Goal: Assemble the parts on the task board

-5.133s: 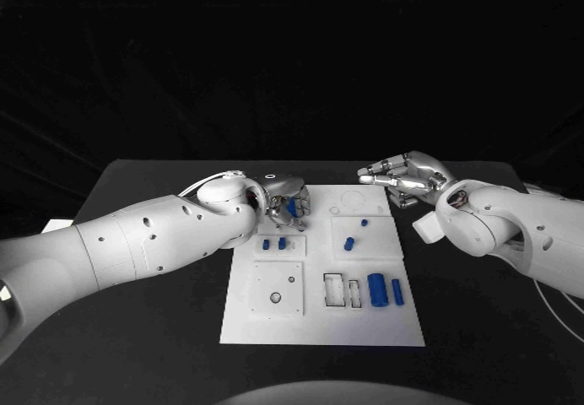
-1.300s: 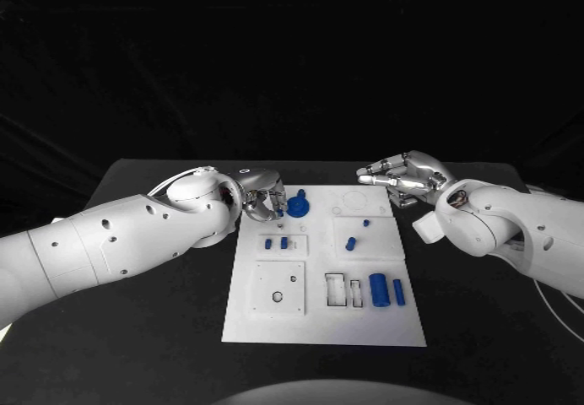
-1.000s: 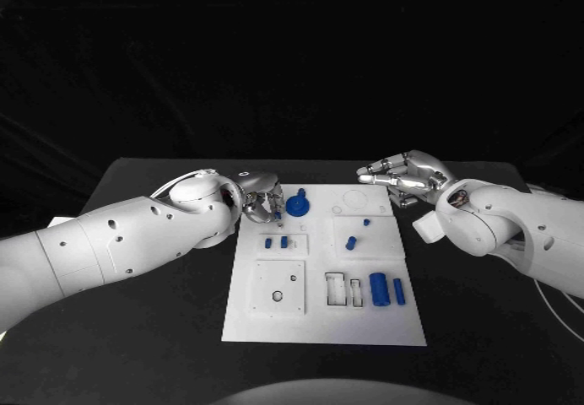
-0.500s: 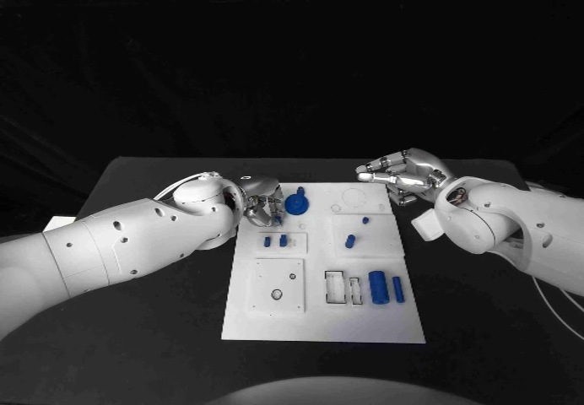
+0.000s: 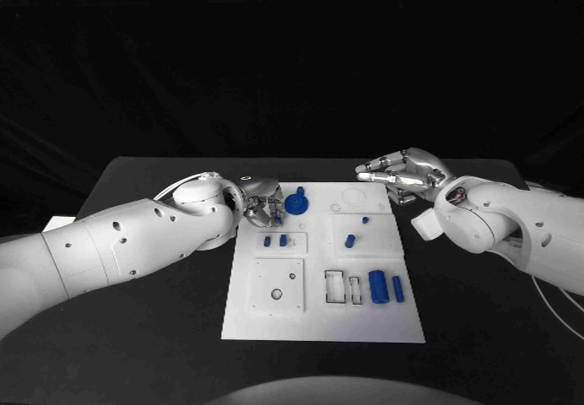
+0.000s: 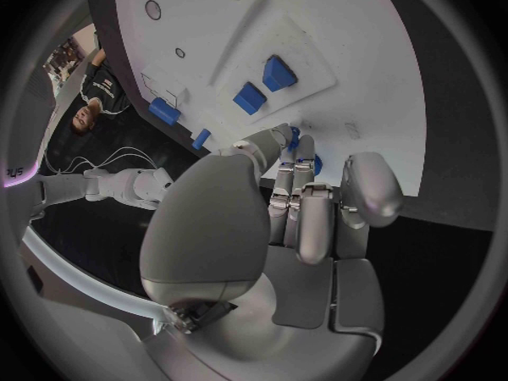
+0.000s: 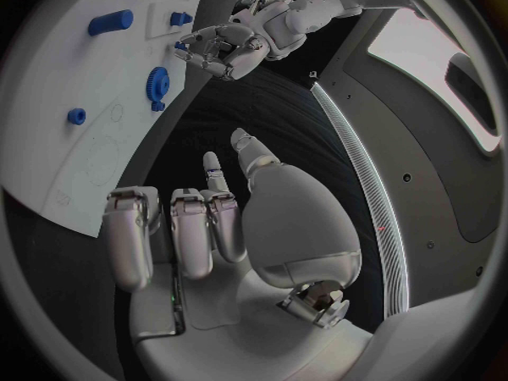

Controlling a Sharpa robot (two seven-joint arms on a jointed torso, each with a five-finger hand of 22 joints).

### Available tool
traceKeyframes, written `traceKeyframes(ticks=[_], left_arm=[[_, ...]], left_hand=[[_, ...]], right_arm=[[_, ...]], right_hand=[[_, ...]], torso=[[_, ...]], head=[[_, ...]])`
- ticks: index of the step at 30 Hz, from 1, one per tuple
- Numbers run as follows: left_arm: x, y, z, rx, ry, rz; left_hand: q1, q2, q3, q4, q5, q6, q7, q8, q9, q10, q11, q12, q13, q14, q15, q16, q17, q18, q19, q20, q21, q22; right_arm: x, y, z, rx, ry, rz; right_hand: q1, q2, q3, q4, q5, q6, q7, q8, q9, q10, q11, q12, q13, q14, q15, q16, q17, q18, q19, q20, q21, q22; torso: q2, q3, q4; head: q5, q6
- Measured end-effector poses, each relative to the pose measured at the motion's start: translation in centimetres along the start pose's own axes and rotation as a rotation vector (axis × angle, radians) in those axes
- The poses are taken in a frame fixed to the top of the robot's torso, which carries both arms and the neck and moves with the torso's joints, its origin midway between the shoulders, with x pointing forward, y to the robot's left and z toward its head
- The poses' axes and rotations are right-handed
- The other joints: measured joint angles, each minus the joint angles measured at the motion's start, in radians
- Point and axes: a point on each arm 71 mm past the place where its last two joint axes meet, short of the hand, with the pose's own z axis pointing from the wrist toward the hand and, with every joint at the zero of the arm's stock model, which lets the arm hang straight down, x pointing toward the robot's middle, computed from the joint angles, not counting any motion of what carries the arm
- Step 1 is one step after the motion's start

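The white rectangular task board (image 5: 322, 312) is seen at the centre of the head view, lying flat on the black table (image 5: 146, 337). The silver left hand (image 5: 261, 205) is placed at the board's upper left corner, fingers curled in with a small blue part held at the fingertips; in the left wrist view the same hand (image 6: 307, 212) is shown with fingers folded toward the palm and the fingertips (image 6: 300, 140) close above the board's white surface. Just to the right of that hand in the head view, a blue toothed gear-like part (image 5: 296, 204) is seated on the board's upper left area, apart from the fingers; the gear (image 7: 157, 81) is also caught in the right wrist view.

The silver right hand (image 5: 402, 175) is held above the table at the board's upper right corner, fingers bent inward, nothing grasped; the curled fingers (image 7: 190, 224) are confirmed empty in the right wrist view.

Lower on the board, two small blue pegs (image 5: 274, 240) are stood side by side in a raised white block left of centre. A small blue pin (image 5: 365, 221) and a short blue cylinder (image 5: 348, 241) are noted right of centre. Near the lower right, a larger blue cylinder (image 5: 377, 287) and a slimmer blue rod (image 5: 397, 289) are laid parallel, just beside two narrow rectangular slots (image 5: 342, 288).
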Motion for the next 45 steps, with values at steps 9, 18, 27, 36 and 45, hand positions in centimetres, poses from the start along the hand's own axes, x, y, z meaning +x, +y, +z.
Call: traceKeyframes(ticks=[9,18,27,36,45], left_arm=[[0.05,-0.02,0.0,0.001,0.006,0.001],[0.07,-0.01,0.02,-0.001,0.01,0.001],[0.15,-0.05,0.03,-0.001,0.018,0.003],[0.21,-0.07,0.06,-0.003,0.024,0.004],[0.26,-0.02,0.13,-0.009,0.028,0.004]], left_hand=[[-0.004,-0.004,0.0,0.0,0.0,0.004,-0.003,0.0,0.0,0.004,-0.004,0.0,0.003,0.0,0.0,0.0,0.0,0.0,0.0,0.0,0.004,0.003],[-0.018,-0.007,-0.003,-0.003,0.0,0.003,-0.003,0.0,0.001,0.004,-0.004,-0.005,0.004,0.0,0.0,0.0,0.0,0.0,0.0,0.0,0.004,0.004],[-0.038,-0.017,-0.014,-0.006,0.001,0.0,0.0,-0.018,-0.002,-0.003,0.003,-0.029,0.007,0.0,0.0,0.0,-0.007,0.0,0.0,0.0,0.004,0.006],[-0.062,-0.033,-0.026,0.001,0.001,-0.011,0.011,-0.032,-0.006,-0.014,0.013,-0.043,0.006,0.004,0.004,0.0,-0.013,0.0,0.004,0.003,0.004,0.006],[-0.073,-0.044,-0.032,0.007,0.001,-0.035,0.016,-0.051,-0.013,-0.029,0.018,-0.058,0.006,0.0,0.007,0.0,-0.019,0.0,0.0,0.007,-0.002,0.001]], right_arm=[[0.01,-0.01,0.02,0.0,0.0,0.0],[0.01,-0.02,0.04,0.0,0.001,0.0],[0.03,-0.02,0.06,0.0,0.002,0.001],[0.05,-0.03,0.08,0.0,0.003,0.001],[0.08,-0.02,0.1,-0.001,0.003,0.001]], right_hand=[[0.0,0.0,0.0,0.0,0.0,0.0,0.0,0.0,0.0,0.0,0.0,0.0,0.0,0.0,0.0,0.0,0.0,0.0,0.0,0.0,0.0,0.0],[-0.004,0.004,0.0,0.0,0.0,0.0,0.0,0.0,0.0,0.0,0.0,0.0,0.0,0.0,0.0,0.0,0.0,0.0,0.0,0.0,0.0,0.001],[-0.004,0.004,0.0,0.0,0.0,0.0,0.0,0.0,0.0,0.0,0.0,0.0,0.0,0.0,0.0,0.0,0.0,0.0,0.0,0.0,0.0,0.001],[-0.004,0.004,0.0,0.0,0.0,0.0,0.0,0.0,0.0,0.0,0.0,0.0,0.001,0.0,0.0,0.0,0.001,0.0,0.0,0.0,0.0,0.0],[-0.004,0.004,0.0,0.0,0.0,0.0,0.0,0.0,0.0,0.0,0.0,0.0,0.001,0.0,0.0,0.0,0.001,0.0,0.0,0.0,0.0,0.0]], torso=[[0.0,0.0,0.0004],[0.0,-0.0003,0.0],[0.0,0.0,-0.0001],[0.0,0.0,-0.0004],[0.0,0.0004,-0.0008]], head=[[0.001,-0.001],[0.003,-0.003],[0.003,-0.003],[0.002,-0.004],[0.001,-0.004]])
